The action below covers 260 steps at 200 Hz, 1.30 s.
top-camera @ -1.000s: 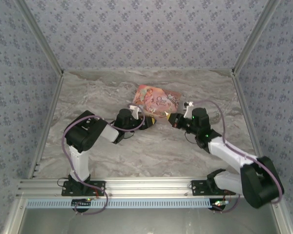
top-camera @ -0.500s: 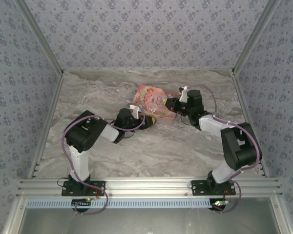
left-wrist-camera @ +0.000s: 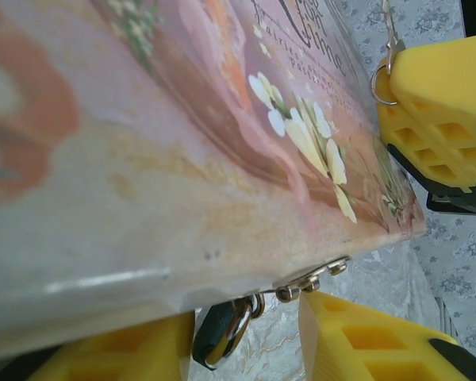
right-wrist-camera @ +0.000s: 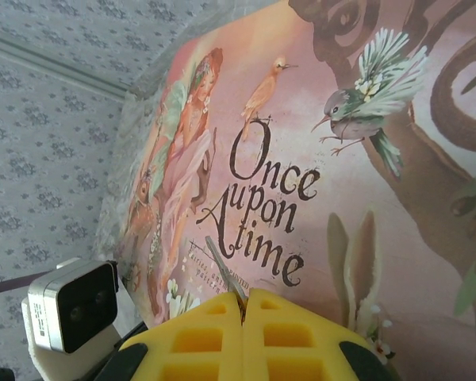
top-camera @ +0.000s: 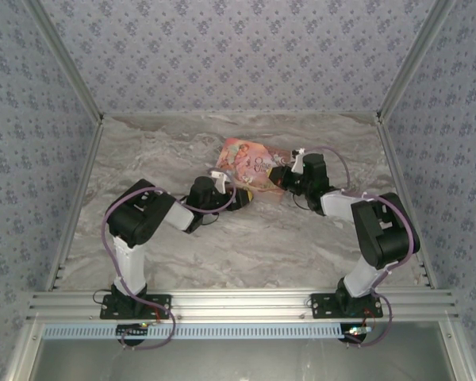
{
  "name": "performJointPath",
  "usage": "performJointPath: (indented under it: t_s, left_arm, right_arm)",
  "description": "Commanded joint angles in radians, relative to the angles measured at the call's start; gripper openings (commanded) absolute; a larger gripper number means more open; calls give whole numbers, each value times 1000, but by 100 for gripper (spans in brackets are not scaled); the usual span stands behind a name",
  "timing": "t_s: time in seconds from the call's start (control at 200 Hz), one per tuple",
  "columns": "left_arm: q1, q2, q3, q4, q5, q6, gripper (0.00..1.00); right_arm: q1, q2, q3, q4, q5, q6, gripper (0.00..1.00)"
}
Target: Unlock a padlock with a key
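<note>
While the top view puts both claws by the box (top-camera: 250, 163), wrist views show the padlock (left-wrist-camera: 216, 337) hanging off it inside the spread left claw (left-wrist-camera: 250, 321), and the right claw (right-wrist-camera: 244, 298) squeezing the key (right-wrist-camera: 220, 262).

padlock (left-wrist-camera: 213, 337): dark green, hanging at box clasp (left-wrist-camera: 309, 279) | key (right-wrist-camera: 222, 266): silvery, tilted

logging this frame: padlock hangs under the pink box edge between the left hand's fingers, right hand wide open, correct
Not quite: the right hand is shut, its fingers pressed together on a thin silvery key, as the right wrist view shows. The padlock does hang under the pink box edge between the fingers of the left hand.
</note>
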Motion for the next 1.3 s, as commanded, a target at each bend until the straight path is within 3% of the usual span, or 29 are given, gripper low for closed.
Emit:
performJointPath:
  t_s: [0.0, 0.505, 1.294]
  left_arm:
    - [-4, 14, 14, 21, 3, -6, 40]
    - [-9, 14, -22, 34, -35, -64, 46]
    - [-68, 41, -4, -2, -96, -174, 50]
  right_arm:
    - [38, 35, -78, -95, 30, 58, 0]
    - [128, 15, -176, -23, 123, 157, 0]
    - [121, 15, -169, -4, 117, 172, 0]
